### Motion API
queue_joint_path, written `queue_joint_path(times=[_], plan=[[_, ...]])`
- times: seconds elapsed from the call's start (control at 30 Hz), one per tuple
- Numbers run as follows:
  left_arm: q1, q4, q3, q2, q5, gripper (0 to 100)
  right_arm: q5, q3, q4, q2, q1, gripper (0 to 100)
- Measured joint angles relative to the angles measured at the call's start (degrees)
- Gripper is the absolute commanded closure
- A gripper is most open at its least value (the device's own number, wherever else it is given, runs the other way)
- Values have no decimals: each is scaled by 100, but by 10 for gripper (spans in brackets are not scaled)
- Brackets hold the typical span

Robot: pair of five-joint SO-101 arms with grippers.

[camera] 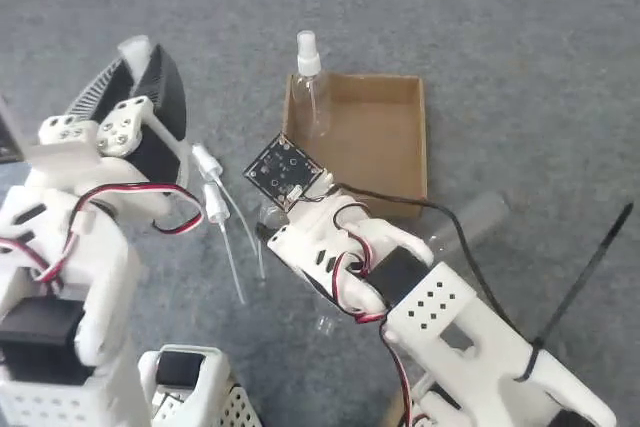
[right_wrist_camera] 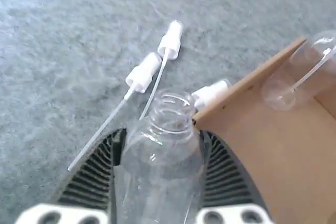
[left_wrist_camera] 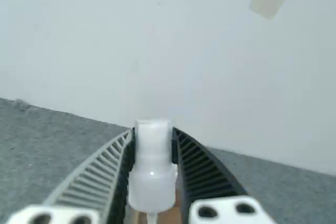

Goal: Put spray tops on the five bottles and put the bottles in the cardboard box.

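Grey, fuzzy carpet-like table surface [camera: 520,67] is lying open across the far and right side, with a pale wall running along its far edge. The left arm is standing at the near left, its left gripper [left_wrist_camera: 153,135] raised towards the wall, ribbed jaws clamping a white plastic spray top [left_wrist_camera: 152,177] by its sides. The right arm is coming in from the near right, its black cable [camera: 452,219] trailing over the near right corner of the cardboard box [camera: 380,147]. The right gripper [right_wrist_camera: 161,134] is sitting just beside the box's near left corner, jaws pinching a clear bottle [right_wrist_camera: 157,166] by the body, its threaded neck open and uncapped. The box is a shallow, square, brown open tray in the middle of the table. One clear capped bottle [camera: 311,92] is resting in its far left corner, its white top sticking past the far rim; leaning or upright, cannot tell. A second clear bottle [camera: 480,217] is lying on the carpet right of the box, near the right arm. A thin black strap [camera: 590,257] is angling up at the near right. Two loose spray tops [camera: 206,161] [camera: 215,203], each with a long thin dip tube, are lying left of the box between the two arms. A third spray top [right_wrist_camera: 211,93] is lying just beside the box's corner, close to the held bottle's neck.
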Motion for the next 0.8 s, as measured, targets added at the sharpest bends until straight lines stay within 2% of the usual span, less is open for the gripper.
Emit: queue_joint_path(times=[0.17,0.43,0.57,0.8], plan=[[396,-809,721,0,105,985,-53,18,-35,0,-18,991],[404,-2066,2180,18,123,985,-70,62,-44,0,-229,991],[413,-2251,2453,18,123,985,-70,308,-229,0,-501,991],[413,-2171,2655,18,132,985,-70,466,-519,0,-519,991]])
